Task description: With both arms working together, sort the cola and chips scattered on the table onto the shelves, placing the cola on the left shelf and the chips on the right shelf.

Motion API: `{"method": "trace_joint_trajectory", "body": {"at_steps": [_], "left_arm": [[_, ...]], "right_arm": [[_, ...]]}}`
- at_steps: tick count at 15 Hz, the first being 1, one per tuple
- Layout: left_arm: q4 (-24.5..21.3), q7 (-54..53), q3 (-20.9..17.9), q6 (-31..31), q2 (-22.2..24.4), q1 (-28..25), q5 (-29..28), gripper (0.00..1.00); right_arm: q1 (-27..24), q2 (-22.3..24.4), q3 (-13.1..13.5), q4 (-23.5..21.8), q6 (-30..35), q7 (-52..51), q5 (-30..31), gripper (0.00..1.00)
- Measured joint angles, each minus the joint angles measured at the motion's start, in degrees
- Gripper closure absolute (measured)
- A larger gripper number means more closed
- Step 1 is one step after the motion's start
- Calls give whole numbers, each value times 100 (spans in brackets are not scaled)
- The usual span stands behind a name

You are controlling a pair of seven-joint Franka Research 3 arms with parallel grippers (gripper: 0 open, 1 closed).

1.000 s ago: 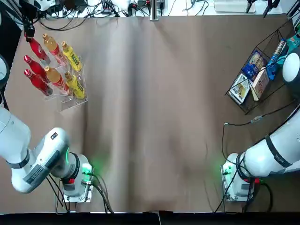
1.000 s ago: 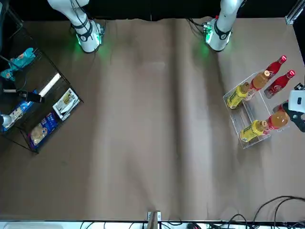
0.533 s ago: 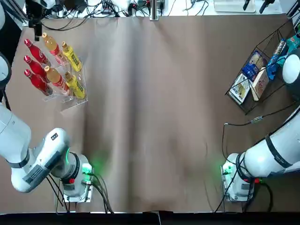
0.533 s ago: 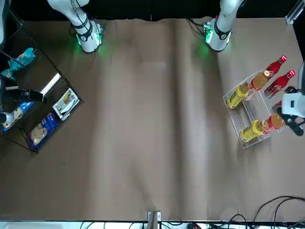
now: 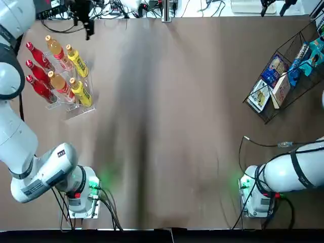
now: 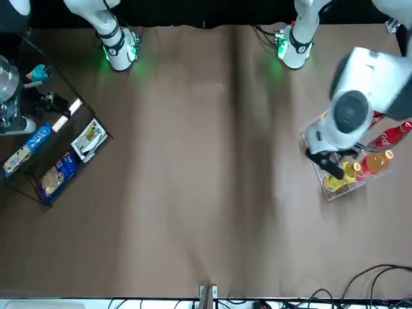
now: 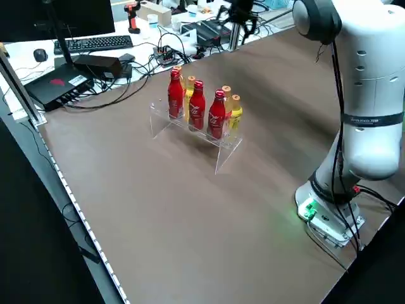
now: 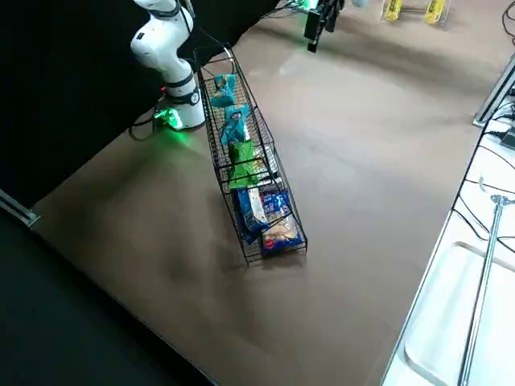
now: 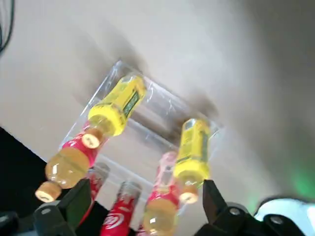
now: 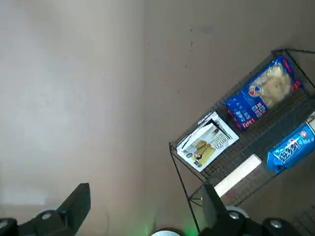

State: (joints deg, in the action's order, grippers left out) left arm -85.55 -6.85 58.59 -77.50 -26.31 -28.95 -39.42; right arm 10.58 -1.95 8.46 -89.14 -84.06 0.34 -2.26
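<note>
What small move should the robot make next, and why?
Probably back the left end effector away from the clear rack: it is open with nothing between its fingers, hovering near bottles, while all three red bottles already stand on the rack and a green packet lies in the wire rack.

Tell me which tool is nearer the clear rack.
Left. The left tool hovers above the clear rack, overlapping it in the front view; the right tool is across the table, by the black basket.
</note>
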Motion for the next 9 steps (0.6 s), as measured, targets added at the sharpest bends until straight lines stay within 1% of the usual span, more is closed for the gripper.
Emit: {"method": "trace_joint_trajectory", "body": {"at_steps": [2, 3, 4, 6, 7, 9], "left_arm": [[53, 677, -11, -126, 4, 438, 37, 0], [163, 914, -190, -141, 54, 760, 123, 0], [293, 1034, -643, -141, 199, 1200, 380, 0], [482, 1116, -1995, -179, 688, 2179, 1395, 0], [528, 1115, -2734, -240, 982, 2609, 1987, 0], [557, 1054, -4162, -287, 1563, 3301, 3041, 0]], "right_arm": [[-113, 166, 1, -161, -51, -4, 7, 0], [-158, 207, 1, -185, -46, -6, 9, 0], [-187, 229, 1, -196, -31, -6, 9, 0], [-206, 237, 1, -208, -10, -6, 9, 0], [-206, 237, 1, -215, -11, -6, 9, 0], [-206, 237, -1, -220, -30, -6, 3, 0]]}}
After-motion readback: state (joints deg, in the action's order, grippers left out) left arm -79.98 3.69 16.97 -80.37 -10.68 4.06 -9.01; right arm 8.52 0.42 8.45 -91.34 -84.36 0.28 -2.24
